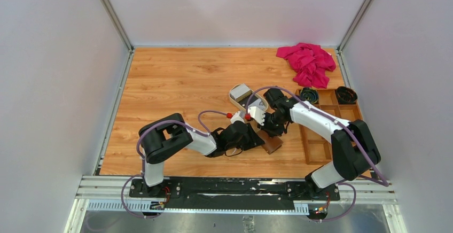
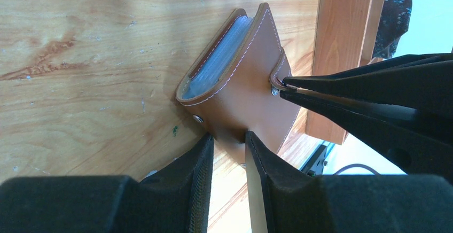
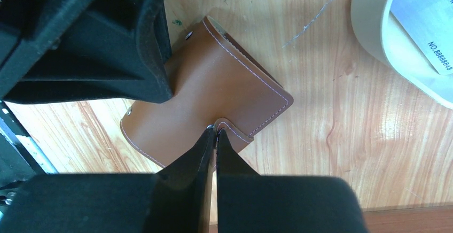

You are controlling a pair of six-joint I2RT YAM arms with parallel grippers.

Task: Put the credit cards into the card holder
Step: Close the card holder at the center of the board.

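Left wrist view: the brown wallet (image 2: 243,91) stands tilted on the bench (image 2: 80,56), caught between two arms. The left pincer (image 2: 228,141) straddles its lower edge at the bottom of the frame and looks clamped on the leather. The right pincer (image 2: 283,87) reaches in from the right, its tips pressed together on the snap tab (image 2: 276,78). The clear inner pockets gape toward the upper left of the frame, away from both pincers and from the wooden box (image 2: 342,40) at the upper right.

From the right wrist, the wallet lies at mid-frame on a slant from lower left to upper right. A white card (image 3: 427,19) shows in the cream tray (image 3: 368,30) in the upper right corner, well apart from the wallet. From above, the tray sits just beyond the two pincers, toward the top of the frame, and the right arm looks the nearer to it.

Judged from this, no card has yet reached the pockets. Fetching one would seem to fall to the right arm, which must first let go of the tab, while the left keeps the pocket mouth facing the tray.
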